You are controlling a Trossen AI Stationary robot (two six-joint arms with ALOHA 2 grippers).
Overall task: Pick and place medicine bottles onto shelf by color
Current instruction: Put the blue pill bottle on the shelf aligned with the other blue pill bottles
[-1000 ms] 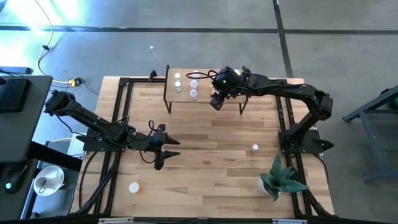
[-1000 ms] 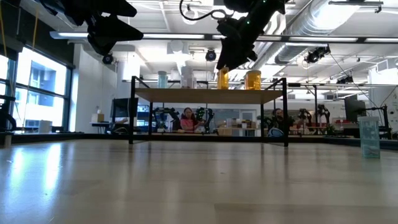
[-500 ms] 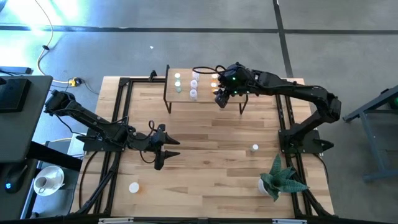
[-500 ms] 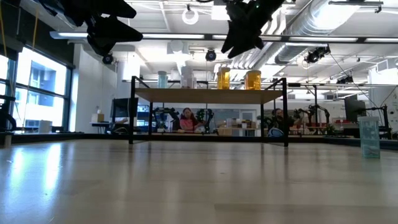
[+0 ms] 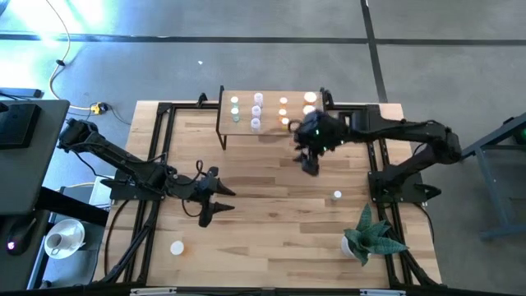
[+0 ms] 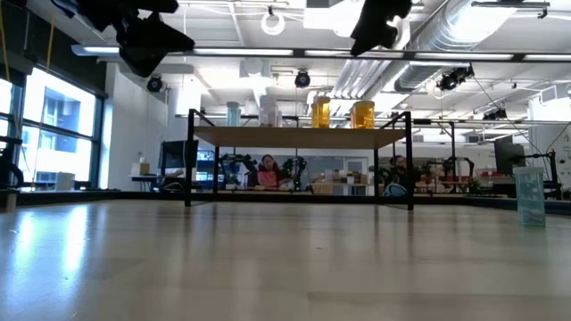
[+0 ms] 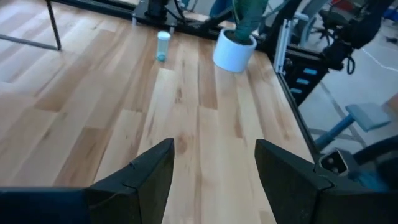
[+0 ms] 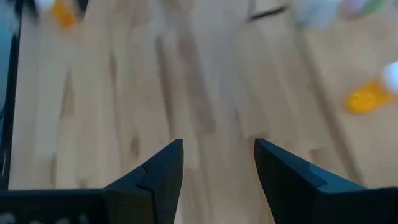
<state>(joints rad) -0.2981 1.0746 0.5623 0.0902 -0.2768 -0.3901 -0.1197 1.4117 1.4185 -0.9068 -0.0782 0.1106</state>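
A: Two tools, both with nothing in them. From above, the left tool (image 5: 215, 197) hangs over the desk (image 5: 271, 238) on its left side, fingers apart.

B: And the loose bottles?

A: One white-capped bottle (image 5: 177, 247) sits near the front left corner of the desk. Another small bottle (image 5: 337, 196) stands on the right side, just behind the plant (image 5: 371, 237) in its white pot. The left wrist camera sees that bottle (image 7: 163, 45) as pale green, beside the pot (image 7: 234, 50).

B: Where is the right tool?

A: Farther back, the right tool (image 5: 309, 161) hovers over the desk just in front of the shelf (image 5: 271, 123), near its right leg. Its wrist camera shows the two fingers (image 8: 155, 174) parted with only bare wood between them.

B: And on the shelf?

A: Pale bottles (image 5: 255, 111) cluster on its left half, orange ones (image 5: 284, 113) on its right. At desk height, two orange bottles (image 6: 320, 112) and two pale ones (image 6: 233, 113) show upright on top. People sit in the room behind.
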